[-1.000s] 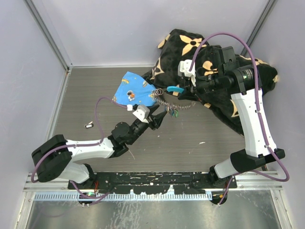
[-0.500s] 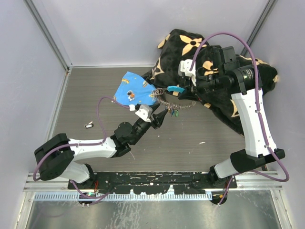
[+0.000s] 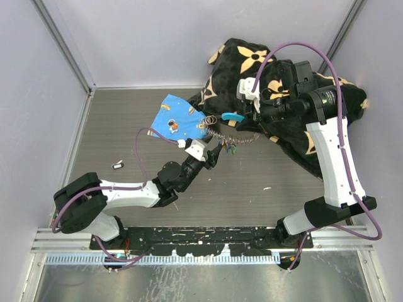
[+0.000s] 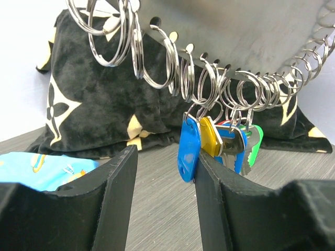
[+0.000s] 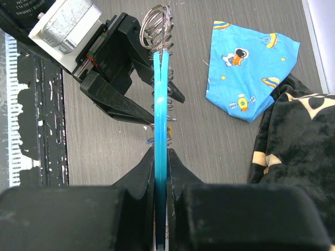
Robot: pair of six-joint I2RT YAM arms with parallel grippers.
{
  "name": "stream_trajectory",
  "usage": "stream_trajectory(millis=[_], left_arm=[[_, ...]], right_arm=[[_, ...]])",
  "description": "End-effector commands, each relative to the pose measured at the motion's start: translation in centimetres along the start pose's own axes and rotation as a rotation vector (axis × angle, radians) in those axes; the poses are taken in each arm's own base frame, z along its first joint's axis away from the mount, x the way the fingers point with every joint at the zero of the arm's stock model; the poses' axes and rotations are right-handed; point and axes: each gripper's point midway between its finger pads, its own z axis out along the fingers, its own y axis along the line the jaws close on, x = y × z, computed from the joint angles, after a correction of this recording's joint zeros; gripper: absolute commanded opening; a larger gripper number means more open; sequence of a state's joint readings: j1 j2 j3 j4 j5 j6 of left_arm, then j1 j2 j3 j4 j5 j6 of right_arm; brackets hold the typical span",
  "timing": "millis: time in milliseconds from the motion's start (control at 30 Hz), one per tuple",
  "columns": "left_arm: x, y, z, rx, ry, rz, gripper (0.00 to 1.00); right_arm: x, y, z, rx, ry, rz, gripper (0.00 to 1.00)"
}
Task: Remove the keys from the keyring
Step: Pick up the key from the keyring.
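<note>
The keyring [image 4: 209, 78], a flat plate with metal rings through holes along its edge, is held up off the desk [image 3: 264, 182] and seen across the left wrist view. Its light-blue piece [image 5: 161, 104] is pinched edge-on between the pressed-together fingers of the right end effector [image 5: 161, 157], near the edge of the black flower-print cloth [image 3: 252, 56]. The keys [image 4: 220, 144] are bunched on the low part of the keyring; blue, yellow and green heads and a bit of red are seen hanging. The left end effector [image 4: 165, 157] is spread, with nothing gripped. The bunch is hung just at the inner side of one finger [image 4: 209, 198]; whether the blue head touches it cannot be told. A blue printed cloth [image 3: 179, 121] is laid on the desk against the black cloth. A small white item [image 3: 117, 165] is seen on the desk, well apart to the left.
</note>
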State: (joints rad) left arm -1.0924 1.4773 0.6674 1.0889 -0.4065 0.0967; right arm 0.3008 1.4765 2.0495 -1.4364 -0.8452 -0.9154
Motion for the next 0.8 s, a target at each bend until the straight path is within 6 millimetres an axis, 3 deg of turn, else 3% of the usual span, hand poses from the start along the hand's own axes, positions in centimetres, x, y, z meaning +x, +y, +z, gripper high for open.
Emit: stream_trajectory(millis=[0,767], left_arm=[[-3.92,0.62,0.96,-0.059,-0.129,-0.015,0.48],[-4.2,0.25,1.87,-0.066,-0.166,0.004,0.49]], right_arm=[[-2.39,0.67,-1.24,0.024,-0.086,-0.064,0.01],[-2.32,0.7,-1.44,0.027,-0.092,-0.056,0.01]])
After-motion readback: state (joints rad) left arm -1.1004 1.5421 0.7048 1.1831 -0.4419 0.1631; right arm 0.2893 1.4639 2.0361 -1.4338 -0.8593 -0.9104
